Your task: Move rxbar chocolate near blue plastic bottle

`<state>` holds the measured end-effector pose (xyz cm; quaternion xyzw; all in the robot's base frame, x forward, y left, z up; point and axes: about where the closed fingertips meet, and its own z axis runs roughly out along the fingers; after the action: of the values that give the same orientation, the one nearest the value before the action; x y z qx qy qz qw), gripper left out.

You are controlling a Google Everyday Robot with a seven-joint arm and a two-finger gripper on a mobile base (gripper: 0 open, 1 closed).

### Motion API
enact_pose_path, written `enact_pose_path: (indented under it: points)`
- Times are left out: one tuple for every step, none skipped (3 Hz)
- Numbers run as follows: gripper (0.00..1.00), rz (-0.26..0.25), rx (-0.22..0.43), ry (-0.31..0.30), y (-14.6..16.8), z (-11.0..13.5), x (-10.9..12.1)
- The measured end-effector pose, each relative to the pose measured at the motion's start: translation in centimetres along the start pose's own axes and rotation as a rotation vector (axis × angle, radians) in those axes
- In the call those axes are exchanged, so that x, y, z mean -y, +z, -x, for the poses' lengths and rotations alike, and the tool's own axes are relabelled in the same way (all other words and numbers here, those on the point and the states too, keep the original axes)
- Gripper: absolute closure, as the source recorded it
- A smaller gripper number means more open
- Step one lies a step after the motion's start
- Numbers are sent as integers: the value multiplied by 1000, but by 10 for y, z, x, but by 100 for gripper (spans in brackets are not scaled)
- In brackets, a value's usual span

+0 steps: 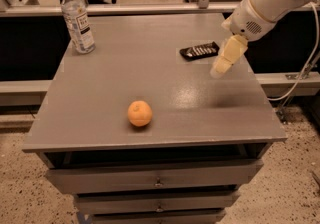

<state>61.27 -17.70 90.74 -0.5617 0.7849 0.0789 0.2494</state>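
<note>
The rxbar chocolate [199, 50], a flat bar in a shiny black wrapper with pale lettering, lies on the grey table [150, 78] toward the right back. The blue plastic bottle [77, 19], clear with a white cap and a label, stands upright at the far left back corner. My gripper [221, 67] hangs from the white arm coming in from the upper right. It is above the table just right of and in front of the bar, apart from it.
An orange [139, 113] sits near the front middle of the table. Drawers [155, 180] are below the table's front edge. A cable [305, 63] hangs at the right. A rail [150, 9] runs behind the table.
</note>
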Motion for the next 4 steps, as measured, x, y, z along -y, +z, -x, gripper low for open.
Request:
enact_pose_path:
  points:
    - [0,22,47,64,37,0,32]
    - [0,21,79,128,62,-3,59]
    - [0,16,94,161,78,-5,78]
    - [18,14,96,174,89,-6,88]
